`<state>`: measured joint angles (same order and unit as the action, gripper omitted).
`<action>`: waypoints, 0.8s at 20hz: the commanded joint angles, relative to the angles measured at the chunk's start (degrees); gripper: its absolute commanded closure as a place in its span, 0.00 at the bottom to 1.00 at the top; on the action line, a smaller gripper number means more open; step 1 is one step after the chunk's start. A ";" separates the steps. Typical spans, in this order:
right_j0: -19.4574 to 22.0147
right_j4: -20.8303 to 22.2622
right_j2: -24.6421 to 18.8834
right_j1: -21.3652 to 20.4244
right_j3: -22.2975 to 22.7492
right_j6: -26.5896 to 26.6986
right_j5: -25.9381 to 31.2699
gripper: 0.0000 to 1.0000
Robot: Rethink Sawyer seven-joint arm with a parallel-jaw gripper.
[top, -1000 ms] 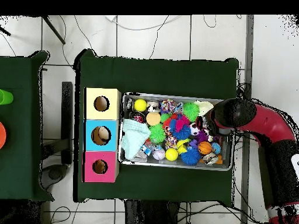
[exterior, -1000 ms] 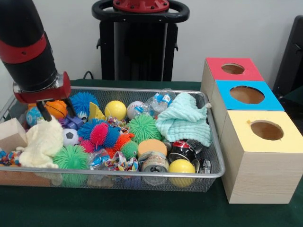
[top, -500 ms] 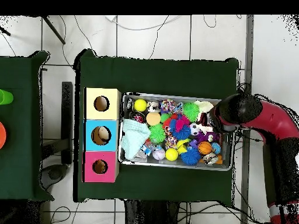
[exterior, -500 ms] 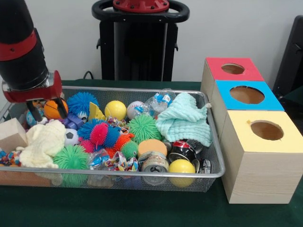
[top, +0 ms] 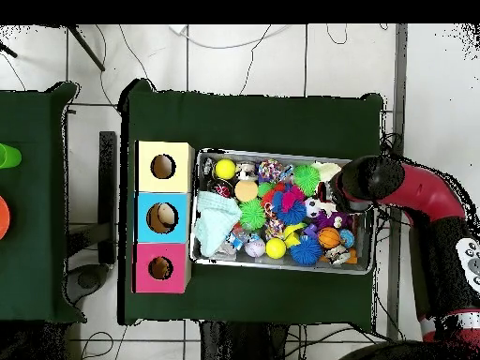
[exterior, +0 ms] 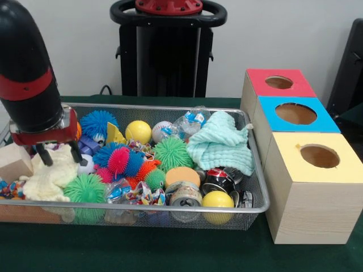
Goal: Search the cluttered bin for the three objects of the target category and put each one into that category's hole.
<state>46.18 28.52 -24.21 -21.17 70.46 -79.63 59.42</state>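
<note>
My gripper [exterior: 58,154] hangs open at the left end of the wire bin [exterior: 170,211]. Its two black fingertips [exterior: 41,155] stand just over a cream cloth [exterior: 50,175], one on either side of its top, and nothing is held. Toward the bin's right end a mint cloth [exterior: 220,148] lies crumpled. Between the two cloths are spiky balls [exterior: 172,153], smooth balls [exterior: 138,131], crushed cans [exterior: 185,195] and plastic bottles. In the overhead view the gripper [top: 331,195] is at the bin's right end beside the cream cloth [top: 328,172].
Three wooden boxes with round holes stand in a row beside the bin: red [exterior: 278,83], blue [exterior: 295,114], yellow [exterior: 319,157]. A wooden block [exterior: 12,160] sits at the bin's left edge. The black pedestal [exterior: 167,51] rises behind the bin.
The gripper has dropped over the cream cloth, and now hides the orange ball. Its fingers have stayed apart.
</note>
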 commanded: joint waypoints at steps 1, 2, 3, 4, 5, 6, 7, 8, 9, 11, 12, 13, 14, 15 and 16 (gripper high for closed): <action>-0.20 5.00 -3.98 5.46 2.08 10.43 -11.43 0.00; -0.25 5.31 -3.89 5.67 2.37 9.85 -12.58 0.00; -0.28 5.48 -3.83 5.86 2.72 9.38 -13.56 0.00; -0.33 5.71 -3.74 6.10 2.99 8.99 -14.49 0.00; -0.05 5.56 -3.93 6.57 3.42 8.86 -15.37 0.00; 0.22 5.40 -4.13 7.04 3.85 8.73 -16.24 0.00; 0.59 5.25 -4.37 7.68 4.24 8.85 -16.99 0.00; 1.15 4.80 -4.73 8.34 4.75 9.00 -17.55 0.00; 1.87 4.28 -5.23 9.03 5.43 9.16 -18.33 0.00; 2.96 3.37 -5.91 9.99 6.82 9.11 -19.33 0.00; 3.36 3.11 -6.16 10.07 7.69 8.81 -19.80 0.00; 3.39 3.33 -6.08 9.86 8.42 8.38 -20.36 0.00; 3.37 3.44 -6.02 9.64 9.02 7.76 -20.79 0.00; 3.29 3.54 -5.94 9.44 9.47 7.11 -21.09 0.00; 2.98 3.81 -5.66 9.22 9.66 6.65 -21.08 0.00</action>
<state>48.75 30.80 -25.88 -16.60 73.34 -79.63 43.77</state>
